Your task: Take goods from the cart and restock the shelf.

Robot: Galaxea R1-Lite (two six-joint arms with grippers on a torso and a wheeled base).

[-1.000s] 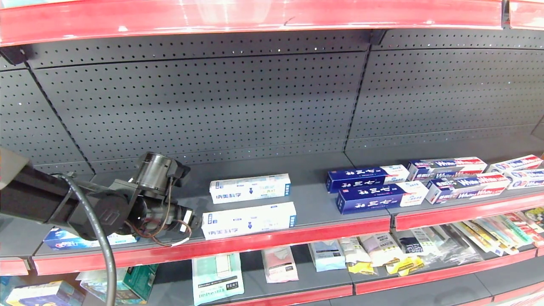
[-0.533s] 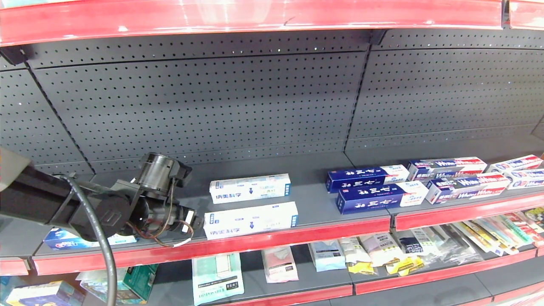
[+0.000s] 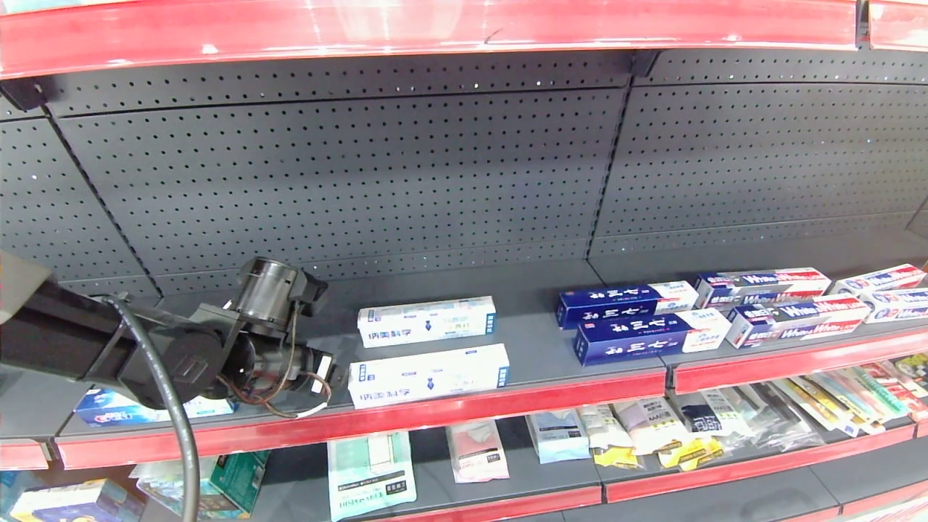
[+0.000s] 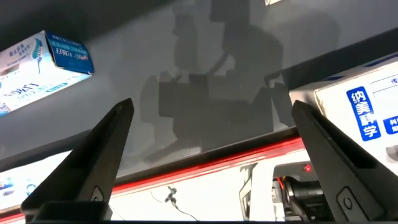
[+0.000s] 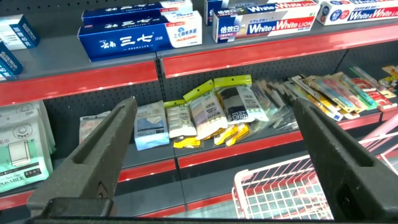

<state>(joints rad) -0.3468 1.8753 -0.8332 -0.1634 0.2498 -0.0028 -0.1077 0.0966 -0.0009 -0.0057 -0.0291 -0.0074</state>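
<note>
White cardboard with blue print: the long white carton (image 3: 428,375) lies flat at the front lip of the shelf (image 3: 536,341), left of centre in the head view, its long side along the red edge strip (image 3: 507,401). A second white carton (image 3: 426,320) of the same kind lies just behind it, parallel, with a strip of bare shelf between them.

We see the left tool (image 4: 212,104) at the front carton's left end, low over the shelf board. Its jaws stand wide apart with only dark shelf between them, and the carton's end sits just beside one finger (image 4: 323,149) — whether they touch we cannot tell.

Farther left on the same board lies a pale blue box (image 3: 109,407), partly hidden by the arm. Right of centre, two dark blue cartons (image 3: 649,335) lie one behind the other, and toward the right edge lie more cartons with red and blue print (image 3: 790,304).

The right tool (image 5: 214,102) hangs lower, facing the lower shelves, its jaws also spread wide and empty. Past them, flat packets (image 5: 211,115) lie on a lower shelf, and the white wire cart (image 5: 280,186) shows at the bottom of that view, right of centre.
</note>
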